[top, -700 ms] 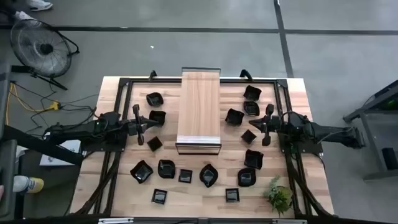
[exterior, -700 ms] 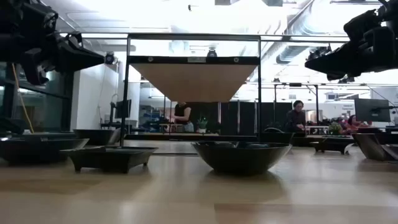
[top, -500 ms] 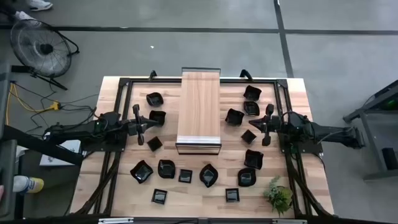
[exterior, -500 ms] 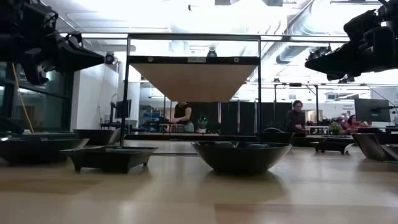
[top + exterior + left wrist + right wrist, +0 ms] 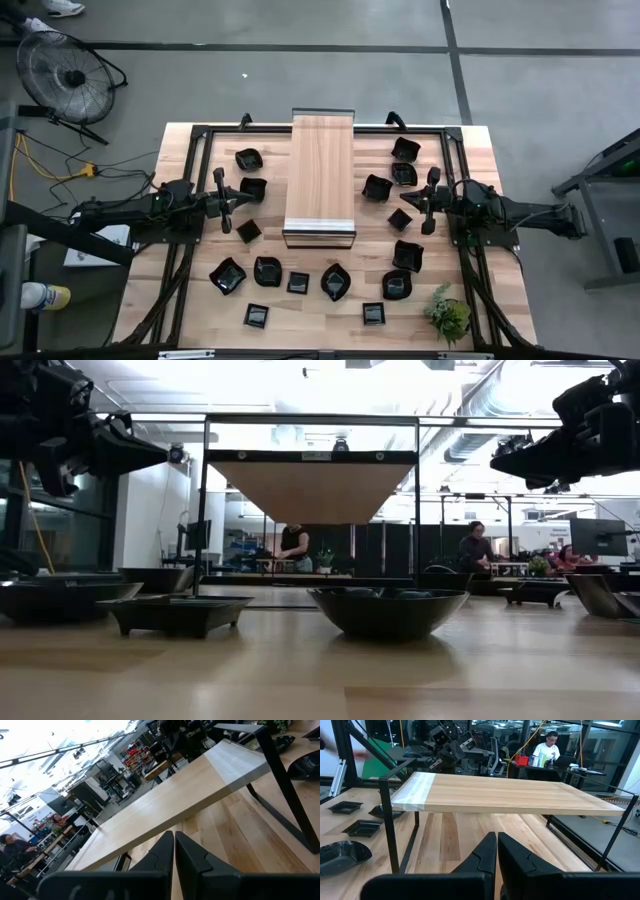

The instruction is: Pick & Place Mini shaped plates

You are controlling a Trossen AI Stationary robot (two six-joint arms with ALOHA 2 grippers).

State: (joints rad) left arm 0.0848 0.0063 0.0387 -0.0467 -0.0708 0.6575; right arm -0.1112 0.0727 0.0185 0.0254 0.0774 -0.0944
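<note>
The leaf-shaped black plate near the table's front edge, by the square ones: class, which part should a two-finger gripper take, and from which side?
Take the leaf-shaped plate by its raised rim, coming straight down from above. It lies flat and shallow, so only the thin upturned edge offers a pinch. Its long side edges look the easiest, with bare wood around them. The shut right gripper seems the nearer.
</note>
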